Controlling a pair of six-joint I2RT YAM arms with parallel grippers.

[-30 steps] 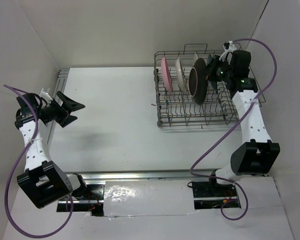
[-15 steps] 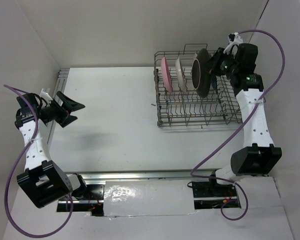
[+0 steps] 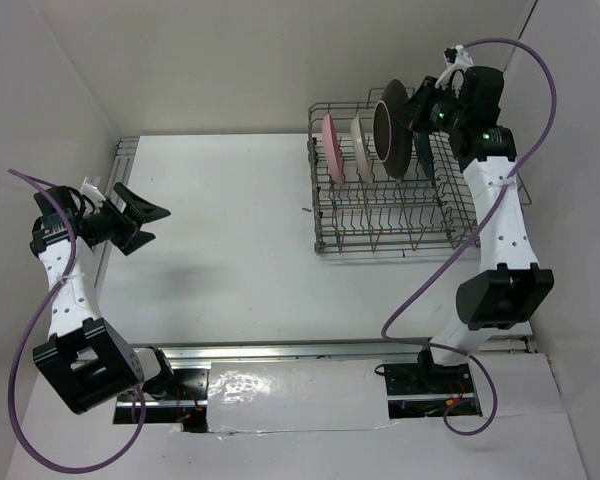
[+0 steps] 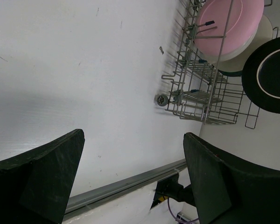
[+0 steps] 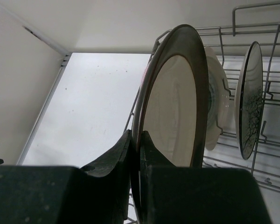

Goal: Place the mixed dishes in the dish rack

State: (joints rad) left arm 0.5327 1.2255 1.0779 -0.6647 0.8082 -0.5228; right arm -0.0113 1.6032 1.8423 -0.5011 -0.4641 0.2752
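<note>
My right gripper (image 3: pixel 412 112) is shut on the rim of the brown-rimmed cream plate (image 3: pixel 392 130) and holds it on edge above the back of the grey wire dish rack (image 3: pixel 390 215). In the right wrist view the fingers (image 5: pixel 139 140) pinch that plate (image 5: pixel 172 107). The cream plate with blue centre (image 5: pixel 215 107) and the grey branch-drawing plate (image 5: pixel 249 100) stand in the rack behind it. The pink plate (image 3: pixel 332 148) and a cream plate (image 3: pixel 360 150) stand at the rack's left. A dark teal plate edge (image 3: pixel 427 165) shows under the gripper. My left gripper (image 3: pixel 140 222) is open and empty at the far left.
The left wrist view shows the rack (image 4: pixel 196 98), the pink plate (image 4: pixel 228 23) and the held plate's dark back (image 4: pixel 270 74). A small speck (image 3: pixel 306 210) lies left of the rack. White walls close in on both sides. A metal rail (image 3: pixel 280 348) runs along the near edge.
My right gripper has lifted the brown-rimmed plate up out of the rack's tines and toward the back. The left arm has not moved.
</note>
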